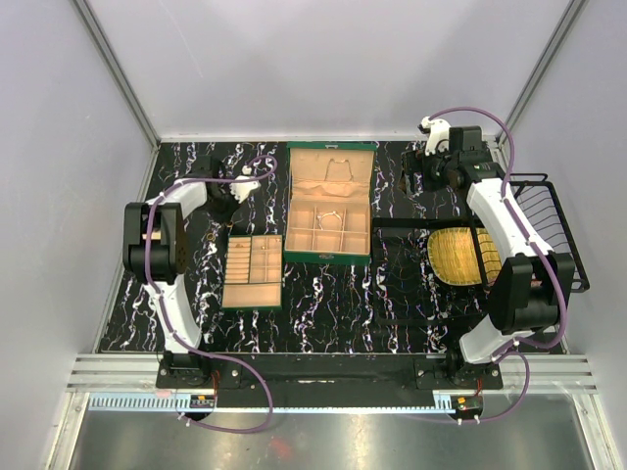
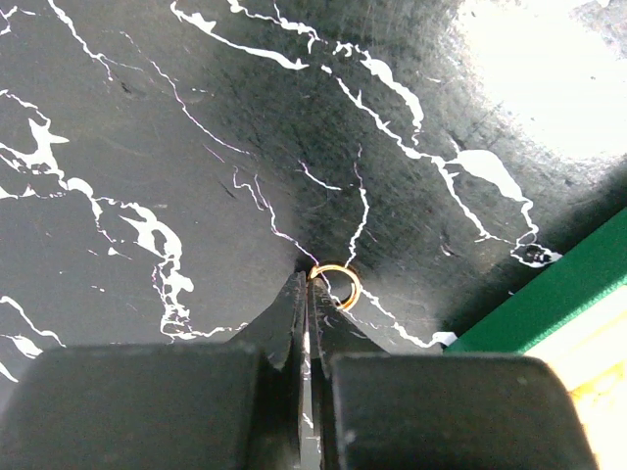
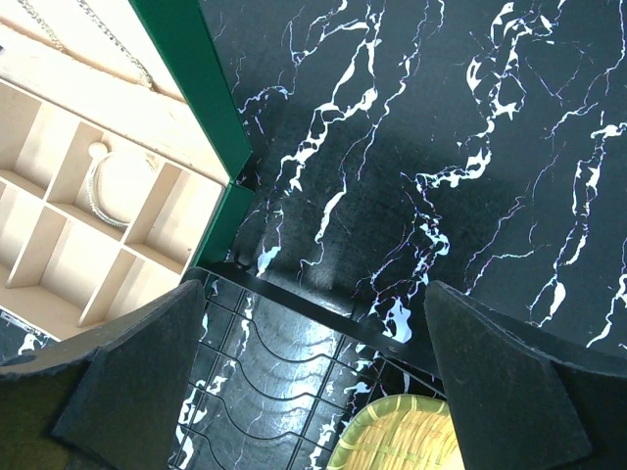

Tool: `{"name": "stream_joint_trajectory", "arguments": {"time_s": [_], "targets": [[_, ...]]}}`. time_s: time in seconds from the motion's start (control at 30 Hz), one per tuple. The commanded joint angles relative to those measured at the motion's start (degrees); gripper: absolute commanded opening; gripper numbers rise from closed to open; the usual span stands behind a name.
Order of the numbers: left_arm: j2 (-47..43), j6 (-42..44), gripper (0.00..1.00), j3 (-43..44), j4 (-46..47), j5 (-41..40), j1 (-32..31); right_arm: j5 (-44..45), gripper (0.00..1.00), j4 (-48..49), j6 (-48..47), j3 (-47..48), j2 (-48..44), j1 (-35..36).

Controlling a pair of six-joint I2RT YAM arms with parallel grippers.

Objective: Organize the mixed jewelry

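Black marble table (image 1: 323, 294) carries everything; landmark = green box (image 1: 328, 257), open, lid back, tan compartments inside; black wire basket (image 1: 558, 211) sits well to the box's right, w/ the yellow woven mat (image 1: 460, 257) between basket and box; tan compartmented tray (image 1: 252, 271) lies just beside the box's left-near corner.

Right gripper (image 3: 315, 286): jaws spread wide, nothing in them, hanging off the box's right side over the basket rim; idle.

Left gripper (image 2: 312, 282): down on the table left of the box, jaws clenched tight w/ the near rim of a gold ring (image 2: 338, 266) nipped at the very tips; rest of the ring lies flat on the marble, sticking out toward the box.

Other jewelry: whitish bracelet (image 3: 91, 196) already in a box compartment near the middle; other pieces too small to tell.

Step in hand, as I read it: pick this ring and file it. Grip looks marginal, only tip contact on thin wire, so:
- lift slow and straight up; no twist, ring could pivot or flick out;
- check via wrist cam that it leaves the marble w/ the tips;
- carry low toward the box or tray; release low inside one compartment so it can't bounce over a divider.
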Motion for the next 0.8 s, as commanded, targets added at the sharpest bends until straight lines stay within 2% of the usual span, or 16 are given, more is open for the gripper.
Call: {"name": "stream_joint_trajectory", "arguments": {"time_s": [0.0,0.27,0.53,0.77], "targets": [[-2.10,-1.92,0.00,-3.69,-0.37,2.13,0.62,0.65,1.00,0.67,-0.75,1.60,-0.05,0.50],[-8.95,-9.03,0.00,-8.26,8.51,1.61,0.62,0.38,1.00,0.76,-0.66,1.60,-0.49,0.50],[-14.05,-13.35,0.00,-12.39,17.82,-4.89,0.62,0.21,1.00,0.76,-0.48,1.60,-0.49,0.50],[-17.39,-17.82,0.00,-12.49,19.68,-6.48,0.62,-1.02,1.00,0.76,0.13,1.60,-1.19,0.50]]}}
